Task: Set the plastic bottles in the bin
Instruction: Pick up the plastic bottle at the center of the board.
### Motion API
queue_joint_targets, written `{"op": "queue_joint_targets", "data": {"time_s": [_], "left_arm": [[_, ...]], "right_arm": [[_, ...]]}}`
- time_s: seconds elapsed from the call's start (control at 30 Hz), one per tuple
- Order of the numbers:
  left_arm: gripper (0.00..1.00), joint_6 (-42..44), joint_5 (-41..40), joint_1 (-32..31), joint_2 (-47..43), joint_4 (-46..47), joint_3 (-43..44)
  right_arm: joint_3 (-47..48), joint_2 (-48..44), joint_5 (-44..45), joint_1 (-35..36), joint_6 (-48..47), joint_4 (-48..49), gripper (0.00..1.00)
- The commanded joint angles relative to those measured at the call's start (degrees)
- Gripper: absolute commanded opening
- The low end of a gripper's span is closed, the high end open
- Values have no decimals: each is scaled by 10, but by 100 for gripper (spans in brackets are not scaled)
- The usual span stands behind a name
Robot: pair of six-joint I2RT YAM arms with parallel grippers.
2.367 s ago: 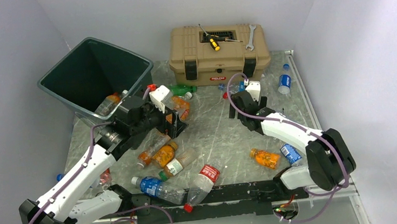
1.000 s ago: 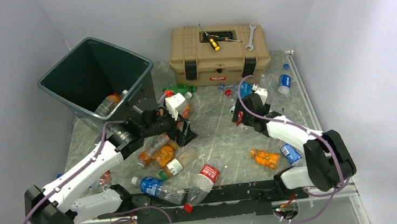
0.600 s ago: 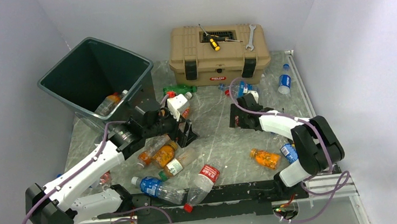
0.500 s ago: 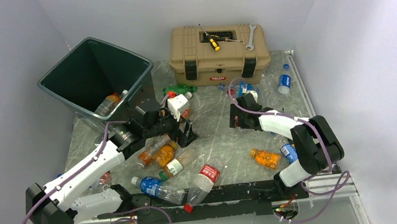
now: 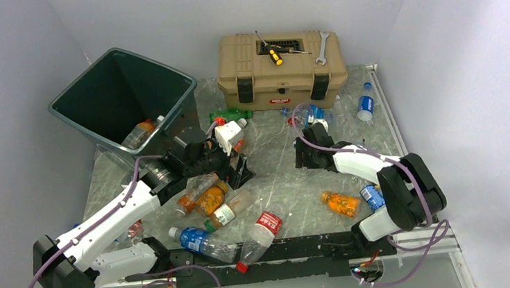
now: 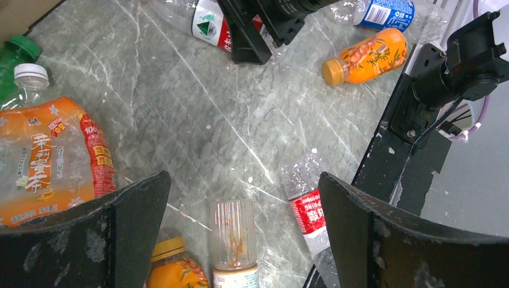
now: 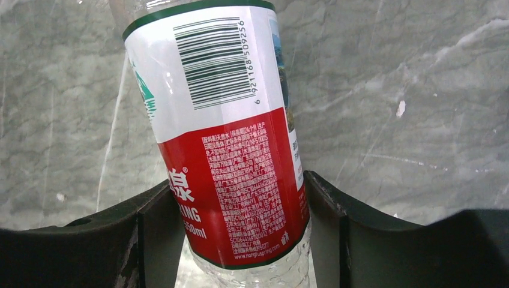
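Observation:
The dark green bin point(image 5: 122, 93) stands at the back left with an orange bottle point(image 5: 141, 131) inside. My right gripper point(image 5: 300, 155) is low on the table, its fingers against both sides of a clear bottle with a red and white label point(image 7: 228, 138); this bottle also shows in the left wrist view point(image 6: 210, 24). My left gripper point(image 5: 239, 168) is open and empty above a cluster of bottles: a clear one point(image 6: 231, 234), an orange one point(image 6: 174, 270) and a red-labelled one point(image 6: 312, 210). A large orange crushed bottle point(image 6: 48, 162) lies to its left.
A tan toolbox point(image 5: 278, 62) with a screwdriver point(image 5: 272, 54) and a wrench point(image 5: 320, 46) stands at the back. Loose bottles lie around: green point(image 5: 230, 114), blue-labelled point(image 5: 365, 106), orange point(image 5: 341, 203), blue-labelled point(image 5: 194, 238) near the front rail point(image 5: 303, 248).
My left arm has moved only slightly, staying over the bottle cluster. My right gripper has come down to the table and closed round the red-labelled bottle.

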Motion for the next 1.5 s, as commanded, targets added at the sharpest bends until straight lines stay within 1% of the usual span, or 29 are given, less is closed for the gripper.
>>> {"op": "queue_joint_targets", "data": {"time_s": [0.0,0.13,0.23,0.33,0.4,0.47,0.5,0.57,0.6,0.63,0.73,0.77,0.8,0.9,0.97,1.03,1.13,1.47], "left_arm": [[99,5,-7,-4,3,12,3],[99,2,-11,-4,-3,21,-2],[100,-7,-2,-4,-14,54,-13],[99,-39,12,-4,-24,97,-14],[100,-64,18,-4,-26,113,5],[100,-80,24,-4,-21,116,38],[99,-88,25,-6,-18,117,58],[99,-98,24,-16,-4,122,105],[100,-98,22,-27,5,121,130],[100,-94,15,-36,15,117,153],[99,-94,-11,-53,48,109,219],[99,-102,-16,-53,54,119,232],[99,-115,-23,-53,59,136,238],[100,-162,-41,-53,68,192,234],[100,-197,-40,-53,77,216,228],[100,-231,-25,-53,84,234,221],[99,-258,7,-53,92,267,210],[99,-255,42,-54,122,276,222]], "right_arm": [[-15,-65,-2,9,7,-4,45],[-15,-130,5,25,11,-30,43],[-17,-190,12,55,11,-42,42],[-32,-273,7,98,-3,-32,38],[-48,-341,-10,124,-17,-11,34],[-65,-408,-36,137,-24,9,29],[-72,-436,-55,139,-26,18,23],[-88,-491,-91,139,-25,41,4],[-94,-515,-105,139,-22,51,0],[-104,-542,-122,140,-20,62,0],[-120,-582,-153,140,-8,92,0],[-126,-590,-172,140,-5,100,0],[-134,-599,-189,140,-1,134,0],[-161,-617,-240,140,23,205,0],[-177,-630,-247,140,41,244,0],[-194,-646,-248,140,56,283,0],[-217,-662,-249,140,72,328,0],[-235,-626,-271,140,95,380,0]]}}
